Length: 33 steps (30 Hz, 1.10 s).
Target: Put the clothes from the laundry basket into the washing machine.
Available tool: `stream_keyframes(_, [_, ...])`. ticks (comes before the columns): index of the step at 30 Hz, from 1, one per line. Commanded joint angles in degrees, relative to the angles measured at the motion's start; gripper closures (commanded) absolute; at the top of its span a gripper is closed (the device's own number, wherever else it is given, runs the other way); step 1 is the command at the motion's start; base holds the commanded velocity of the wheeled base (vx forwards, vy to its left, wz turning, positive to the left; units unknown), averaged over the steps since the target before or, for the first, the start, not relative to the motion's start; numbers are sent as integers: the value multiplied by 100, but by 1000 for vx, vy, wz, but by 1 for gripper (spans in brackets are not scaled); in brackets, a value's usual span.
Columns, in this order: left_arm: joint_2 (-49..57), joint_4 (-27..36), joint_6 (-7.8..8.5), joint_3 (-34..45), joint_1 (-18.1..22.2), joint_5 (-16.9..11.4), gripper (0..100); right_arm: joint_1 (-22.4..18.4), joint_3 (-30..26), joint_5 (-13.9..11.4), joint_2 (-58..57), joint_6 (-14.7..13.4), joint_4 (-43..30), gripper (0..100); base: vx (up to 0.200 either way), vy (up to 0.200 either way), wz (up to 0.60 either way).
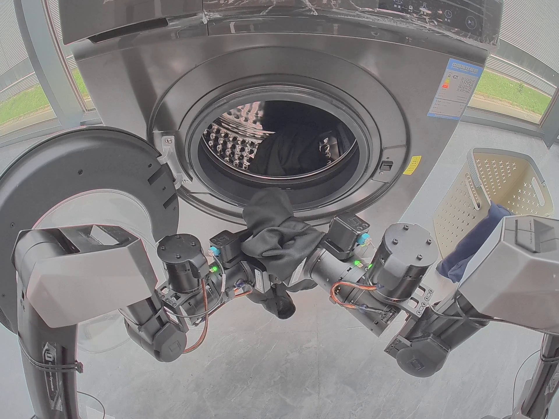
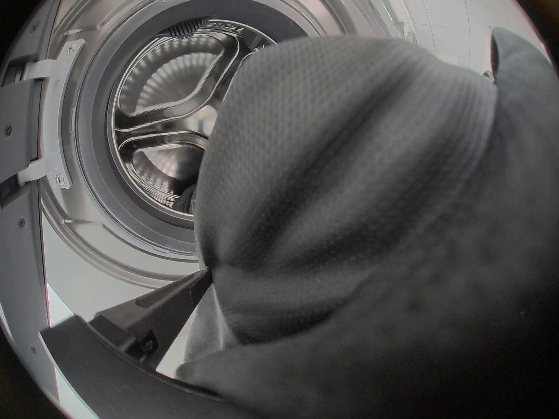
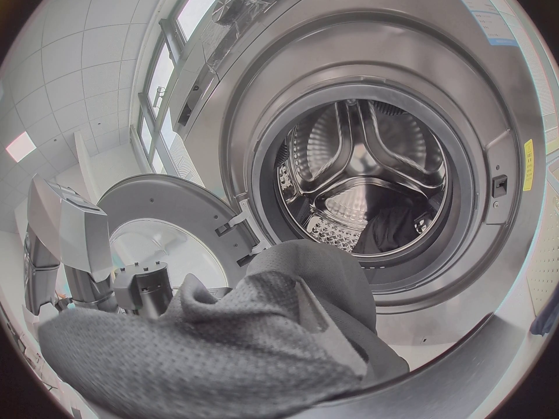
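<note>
A dark grey garment (image 1: 279, 234) hangs bunched between my two grippers, just below the front rim of the washing machine's open drum (image 1: 279, 141). My left gripper (image 1: 247, 251) is wide open at it; one black finger (image 2: 151, 315) shows beside the cloth (image 2: 361, 205). From the other side my right gripper (image 1: 317, 248) is shut on the same garment (image 3: 244, 333), which covers its tip. Dark clothes (image 1: 291, 149) lie inside the drum (image 3: 390, 228). The beige laundry basket (image 1: 506, 187) stands at the right with a blue cloth (image 1: 471, 242) in it.
The round machine door (image 1: 81, 176) is swung wide open on the left, close to my left arm. Grey floor (image 1: 303, 368) lies in front of the machine. Windows stand behind it on both sides.
</note>
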State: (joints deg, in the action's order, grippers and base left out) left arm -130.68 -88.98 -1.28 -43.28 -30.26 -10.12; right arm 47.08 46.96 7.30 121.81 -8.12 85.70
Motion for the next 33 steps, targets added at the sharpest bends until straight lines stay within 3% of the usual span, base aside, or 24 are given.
stream_keyframes(1, [-89, -14, -4, -67, 2, 10, 0, 12, -11, 8, -17, 3, -1, 100, 0, 0, 0])
stream_keyframes(4, [-106, -14, -4, -93, 2, 54, 0, 12, -11, 8, -17, 3, -1, 100, 0, 0, 0])
stream_keyframes(5, [-115, -14, -13, -111, 2, 80, 100, 12, -11, 8, -17, -5, -1, 100, 0, 0, 0])
stream_keyframes(16, [17, -14, -118, -164, 73, 133, 100, -111, -29, 8, -237, -41, -1, 100, 0, 0, 0])
stream_keyframes(20, [438, -5, -215, -111, 108, 194, 100, -445, -213, 8, -360, -85, -1, 100, 0, 0, 0])
stream_keyframes(25, [948, 3, -259, -67, 64, 194, 100, -560, -556, 8, -333, -129, 8, 100, 0, 0, 0])
stream_keyframes(33, [1502, 3, -505, 12, 81, 335, 100, -630, -618, -1, -166, -199, 17, 100, 0, 0, 0])
